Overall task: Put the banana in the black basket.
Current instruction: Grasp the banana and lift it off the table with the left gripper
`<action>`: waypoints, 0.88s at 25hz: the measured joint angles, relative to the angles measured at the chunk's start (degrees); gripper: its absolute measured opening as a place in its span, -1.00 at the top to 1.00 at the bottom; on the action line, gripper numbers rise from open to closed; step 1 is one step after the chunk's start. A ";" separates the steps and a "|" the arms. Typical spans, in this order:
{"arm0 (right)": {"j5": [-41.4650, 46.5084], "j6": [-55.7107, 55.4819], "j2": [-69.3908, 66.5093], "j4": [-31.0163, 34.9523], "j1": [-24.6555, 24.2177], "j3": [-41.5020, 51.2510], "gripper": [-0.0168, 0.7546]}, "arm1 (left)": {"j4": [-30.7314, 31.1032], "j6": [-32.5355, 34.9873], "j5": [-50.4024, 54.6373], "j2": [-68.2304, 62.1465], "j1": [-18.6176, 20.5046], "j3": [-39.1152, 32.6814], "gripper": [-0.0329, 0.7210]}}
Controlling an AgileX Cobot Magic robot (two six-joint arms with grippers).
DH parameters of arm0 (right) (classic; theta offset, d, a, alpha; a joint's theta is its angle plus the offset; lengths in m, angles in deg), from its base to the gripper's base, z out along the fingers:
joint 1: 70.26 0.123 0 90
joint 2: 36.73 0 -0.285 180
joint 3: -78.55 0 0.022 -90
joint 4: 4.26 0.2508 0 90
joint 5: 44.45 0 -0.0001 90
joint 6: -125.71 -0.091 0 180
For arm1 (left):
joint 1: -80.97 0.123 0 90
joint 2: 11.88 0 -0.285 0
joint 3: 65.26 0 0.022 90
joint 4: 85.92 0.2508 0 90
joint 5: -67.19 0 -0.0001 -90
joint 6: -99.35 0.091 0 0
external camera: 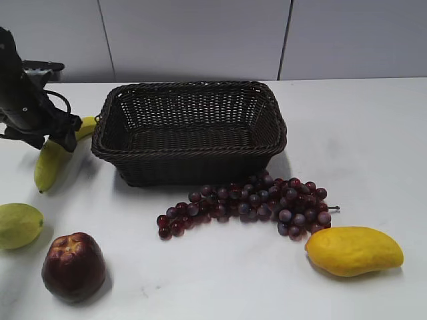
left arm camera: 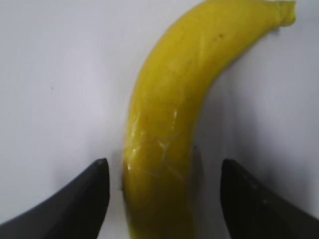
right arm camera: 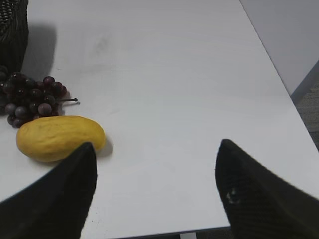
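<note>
The banana lies on the white table left of the black basket; the left wrist view shows it close up. My left gripper is down over the banana's middle. In the left wrist view its open fingers straddle the banana with gaps on both sides. My right gripper is open and empty above the table's front right edge; it is out of the exterior view.
A bunch of dark red grapes lies in front of the basket. A yellow mango sits at the front right and shows in the right wrist view. A pale green fruit and a dark red apple sit at the front left.
</note>
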 joint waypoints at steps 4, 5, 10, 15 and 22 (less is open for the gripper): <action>0.00 0.00 0.00 0.00 0.00 0.00 -0.57 | 0.19 0.00 -1.12 -0.28 0.00 0.00 -0.79; 0.00 0.00 0.00 0.00 0.00 0.00 -0.57 | 0.51 0.00 -1.23 -0.32 0.00 0.00 -0.72; 0.00 0.00 0.00 0.00 0.00 0.00 -0.57 | 1.47 0.00 -1.42 -0.32 0.00 0.00 -0.42; 0.00 0.00 0.00 0.00 0.00 0.00 -0.57 | 2.24 0.00 -1.43 -0.32 0.00 0.00 -0.21; 0.00 0.00 0.00 0.00 0.00 0.00 -0.58 | 2.57 0.00 -0.13 -0.38 0.00 0.96 -0.16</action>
